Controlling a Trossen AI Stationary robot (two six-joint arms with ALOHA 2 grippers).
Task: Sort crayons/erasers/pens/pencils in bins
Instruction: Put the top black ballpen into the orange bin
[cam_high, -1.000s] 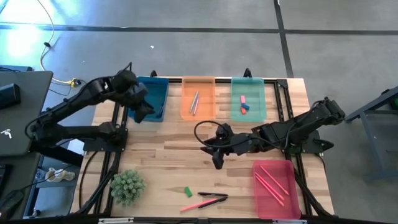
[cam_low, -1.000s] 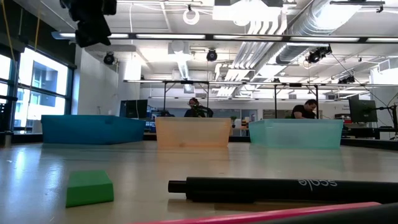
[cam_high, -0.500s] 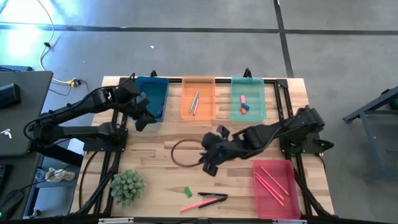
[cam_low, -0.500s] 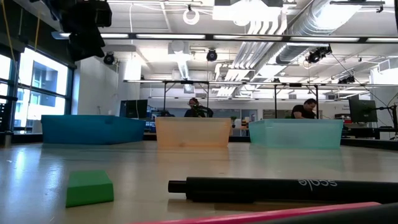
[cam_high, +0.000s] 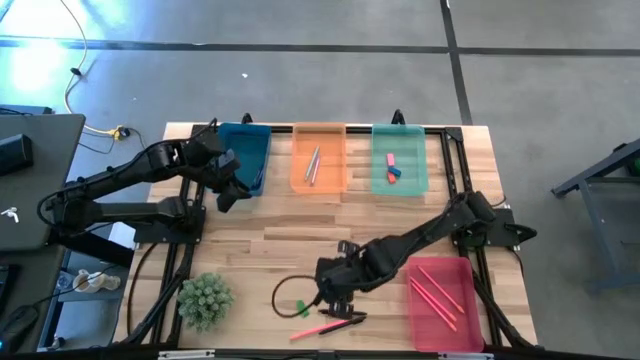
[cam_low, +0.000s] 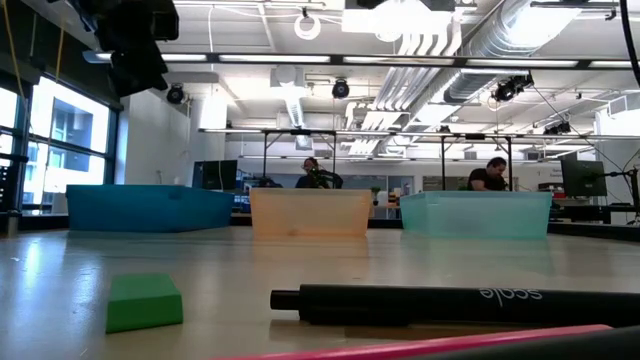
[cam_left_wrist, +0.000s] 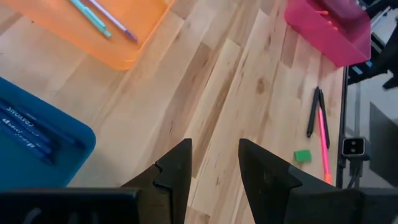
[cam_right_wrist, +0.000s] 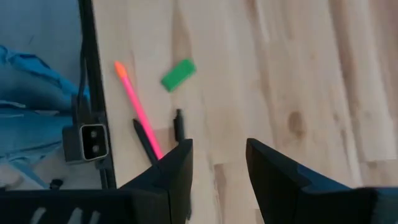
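Observation:
A green eraser (cam_high: 300, 308) lies flat on the table near the front edge, beside a black pen (cam_high: 340, 314) and a pink stick (cam_high: 325, 326). My right gripper (cam_high: 325, 295) hovers open just above and beyond them; its wrist view shows the eraser (cam_right_wrist: 178, 74), pink stick (cam_right_wrist: 140, 112) and pen (cam_right_wrist: 179, 124) ahead of the gripper (cam_right_wrist: 217, 163). My left gripper (cam_high: 228, 187) is open and empty at the near edge of the blue bin (cam_high: 245, 157). The orange bin (cam_high: 319, 158) holds pens or pencils. The green bin (cam_high: 399, 158) holds a red-orange and a blue eraser. The red-pink bin (cam_high: 440, 303) holds pink sticks.
A small green plant (cam_high: 205, 300) stands at the near left. A dark cable loop (cam_high: 290, 297) hangs from my right arm over the eraser area. Bare wood (cam_high: 290, 225) lies between the far row of bins and the near items.
My right gripper has swept from the table's middle toward the near edge and somewhat left, ending over the green eraser, pen and pink stick; its cable loop came along. My left arm drew back a little at first and then kept still.

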